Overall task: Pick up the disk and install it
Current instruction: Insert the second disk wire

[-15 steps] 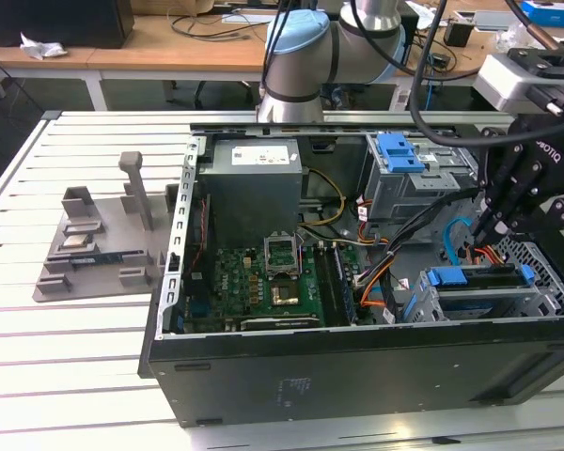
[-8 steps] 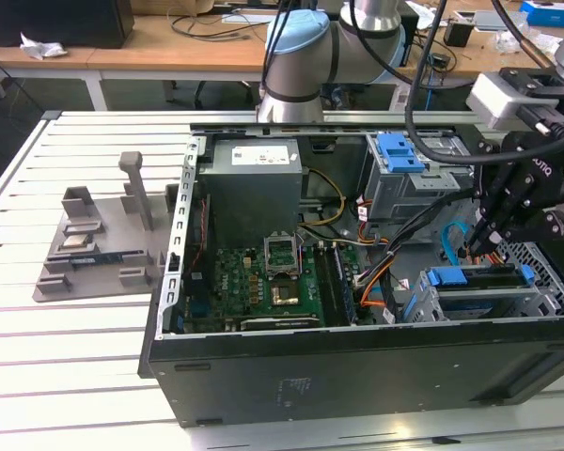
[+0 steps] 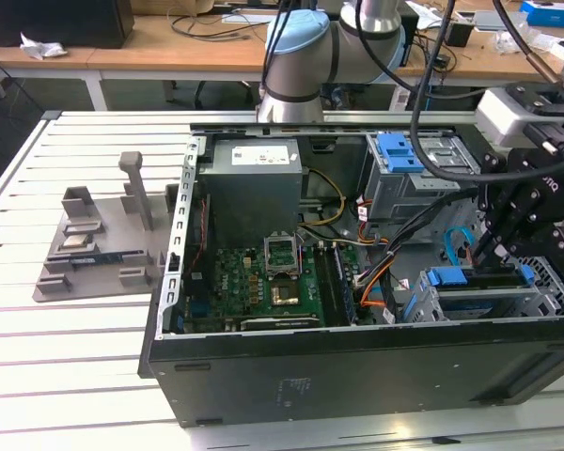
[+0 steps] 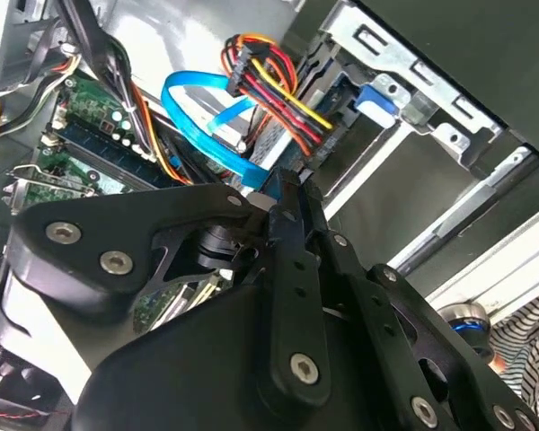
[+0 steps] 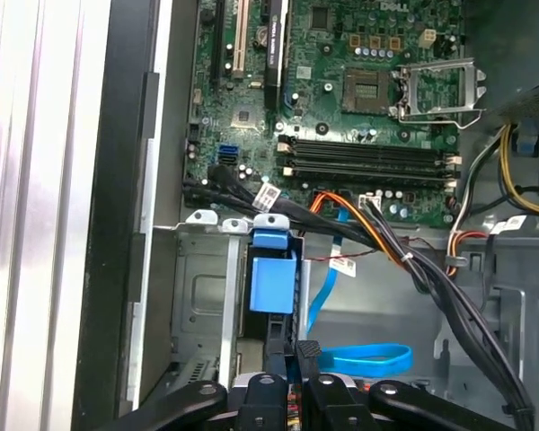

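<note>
The disk (image 3: 479, 301) stands on edge in the lower drive cage at the exterior view's right end of the open computer case. Its blue carrier bracket (image 3: 470, 277) runs along the top. In the first wrist view the disk (image 5: 274, 283) is seen edge-on, with blue plastic between grey cage walls. My black gripper (image 3: 496, 256) comes down onto the disk's top edge. Its fingers are together in both wrist views, and the gripper's tips (image 5: 298, 352) sit about midway along the bracket. In the second wrist view the gripper (image 4: 292, 184) points at the cage beside a blue cable.
The motherboard (image 3: 263, 282) and the grey power supply (image 3: 254, 188) fill the case's left half. Orange and black cables (image 3: 376, 282) and a looped blue data cable (image 5: 364, 359) lie close beside the cage. A second cage with a blue latch (image 3: 399, 150) sits behind. A grey fixture (image 3: 94, 244) stands outside, at the left.
</note>
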{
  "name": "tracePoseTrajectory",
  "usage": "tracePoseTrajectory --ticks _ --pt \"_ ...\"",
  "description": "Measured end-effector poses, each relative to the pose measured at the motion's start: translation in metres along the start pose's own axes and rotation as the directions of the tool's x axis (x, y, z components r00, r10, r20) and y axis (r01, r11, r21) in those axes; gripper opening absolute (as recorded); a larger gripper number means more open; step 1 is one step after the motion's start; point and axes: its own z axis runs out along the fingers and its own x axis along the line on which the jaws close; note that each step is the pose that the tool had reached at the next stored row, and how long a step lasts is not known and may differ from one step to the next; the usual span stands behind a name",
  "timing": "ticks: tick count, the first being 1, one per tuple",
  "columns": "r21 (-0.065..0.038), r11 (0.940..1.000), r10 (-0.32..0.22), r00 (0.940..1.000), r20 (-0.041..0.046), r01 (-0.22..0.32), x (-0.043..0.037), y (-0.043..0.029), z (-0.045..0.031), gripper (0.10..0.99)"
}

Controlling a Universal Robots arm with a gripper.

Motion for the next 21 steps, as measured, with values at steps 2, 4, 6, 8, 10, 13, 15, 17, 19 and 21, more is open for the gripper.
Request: tracePoseTrajectory --ticks 2,4,6,8,10,13,15,17,19,21 --pt "0.0 1.0 0.001 1.0 0.0 -0.001 0.003 -0.0047 0.0013 0.161" --pt "0.0 1.0 0.001 1.0 0.0004 -0.001 0.003 -0.0062 0.002 0.161" --pt "0.0 1.0 0.001 1.0 0.0045 -0.001 0.0031 -0.0064 0.0022 0.161" --pt "0.001 1.0 0.0 1.0 0.0082 0.0 0.0029 -0.0057 0.0024 0.161" --pt "0.001 1.0 0.0 1.0 0.0099 0.0 0.0028 -0.003 0.0027 0.161" --pt "0.001 1.0 0.0 0.9999 0.012 0.0 0.0027 0.0002 0.0029 0.161" --pt "0.001 1.0 0.0 0.9999 0.012 0.0 0.0028 0.0002 0.0029 0.161" --pt "0.001 1.0 0.0 0.9999 0.0123 0.0 0.0033 -0.0002 0.0034 0.161" --pt "0.001 1.0 0.0 0.9999 0.012 0.0 0.0035 -0.0002 0.0037 0.161" --pt "0.001 1.0 0.0 0.9999 0.0118 0.0 0.0036 -0.0002 0.0038 0.161"
